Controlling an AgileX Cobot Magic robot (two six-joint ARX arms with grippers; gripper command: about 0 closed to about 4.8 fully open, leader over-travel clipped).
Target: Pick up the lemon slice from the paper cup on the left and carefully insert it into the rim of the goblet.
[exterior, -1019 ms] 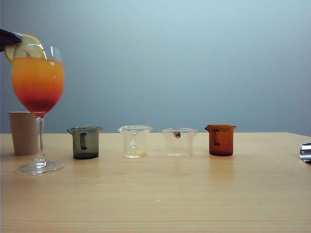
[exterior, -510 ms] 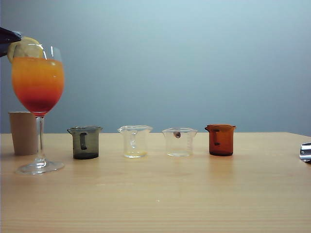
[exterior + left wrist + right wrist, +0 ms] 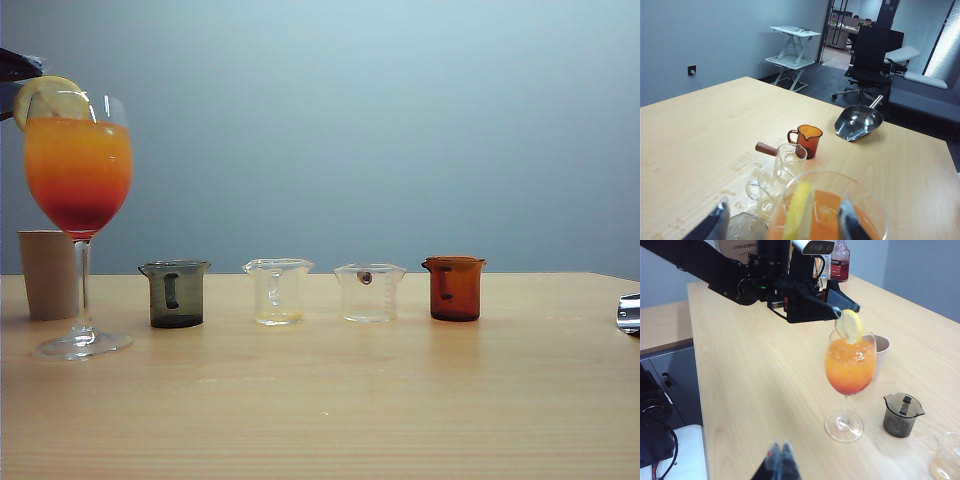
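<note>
Beside unlabelled goblet (image 3: 78,170), left hand (image 3: 780,227) open; right hand (image 3: 778,459) closed.

**Light wooden surface and its load**

The pale wood-grain surface (image 3: 400,400) carries a beige paper cup (image 3: 47,274), a tall clear goblet (image 3: 78,200), then smoky-grey (image 3: 175,294), two clear (image 3: 277,291) (image 3: 369,292) and amber (image 3: 454,288) beakers in a row; a steel scoop (image 3: 858,122) lies apart.

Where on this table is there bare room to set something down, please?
The wide bare tabletop in front of the row of beakers is free, from the goblet's foot across to the right edge. Crowded: the left end, where the paper cup, goblet and open left gripper by the lemon slice sit. The shut right gripper hangs apart.
</note>
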